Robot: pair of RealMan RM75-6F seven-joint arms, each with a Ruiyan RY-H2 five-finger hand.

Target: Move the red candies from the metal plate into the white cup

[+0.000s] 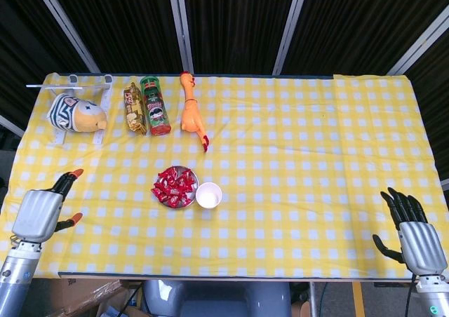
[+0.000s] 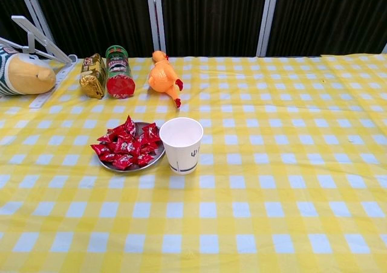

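no part of the transfer appears to have been carried out: the red candies [image 2: 126, 145] are seen heaped on the metal plate [image 2: 158, 157], and the white cup [image 2: 181, 144] stands upright just beside the plate on its right, touching or nearly touching its rim, with nothing red visible inside it from the head view [image 1: 208, 195]. both are placed near the middle of the yellow checked tablecloth [image 1: 316, 156], toward the left half. the left hand [image 1: 42, 210] is found at the near left edge of the table, nothing held, its fingers extended and apart, well away from the plate. the right hand [image 1: 414, 234] is held at the near right corner, likewise empty with fingers spread, well apart from the cup. neither hand is shown in the chest view. every candy is therefore judged still to be moved; a reach toward the plate, a grasp, and a release over the cup all remain.
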